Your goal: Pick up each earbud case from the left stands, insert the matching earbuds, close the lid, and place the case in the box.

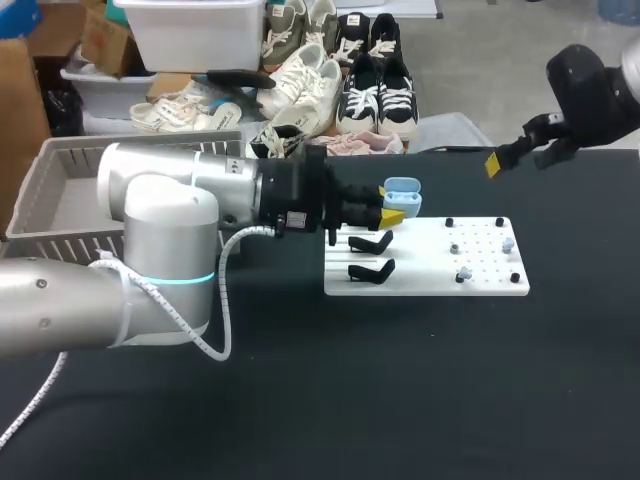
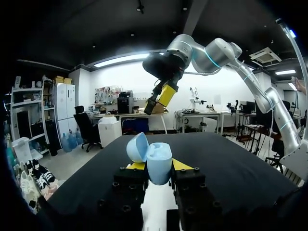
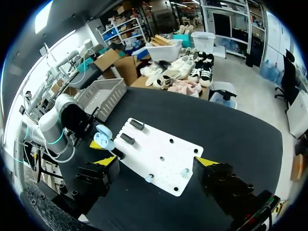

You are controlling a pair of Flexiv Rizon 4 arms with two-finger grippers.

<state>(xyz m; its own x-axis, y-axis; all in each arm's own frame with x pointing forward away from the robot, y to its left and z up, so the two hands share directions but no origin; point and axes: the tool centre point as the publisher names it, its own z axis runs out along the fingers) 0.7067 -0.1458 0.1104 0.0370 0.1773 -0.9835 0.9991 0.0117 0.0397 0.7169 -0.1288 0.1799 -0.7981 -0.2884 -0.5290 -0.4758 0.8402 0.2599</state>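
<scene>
**Head view.** The left end effector (image 1: 388,212) is recorded at the far left corner of the white board (image 1: 425,288), pinching a pale blue earbud case (image 1: 402,197) whose lid is raised. The case is held just beyond two black stands (image 1: 371,243). Small earbuds (image 1: 463,273) are noted among the pegs on the board's right half. A grey box (image 1: 60,190) is seen at the far left of the counter (image 1: 300,400), behind the left arm. The right end effector (image 1: 505,160) hangs over the counter's far right, apart from the board. Its spread cannot be read here, as only one yellow tip is made out.

**Left wrist view.** Contact is confirmed: the case is pressed from both sides by the yellow fingertips (image 2: 137,165). The lid (image 2: 137,147) is swung open to one side. The right arm is seen ahead and above the counter.

**Right wrist view.** The right end effector's fingers are spread wide above the counter. Two earbuds are seen at the board's nearer edge, the stands beyond them. Further off are the held case and then the box.
</scene>
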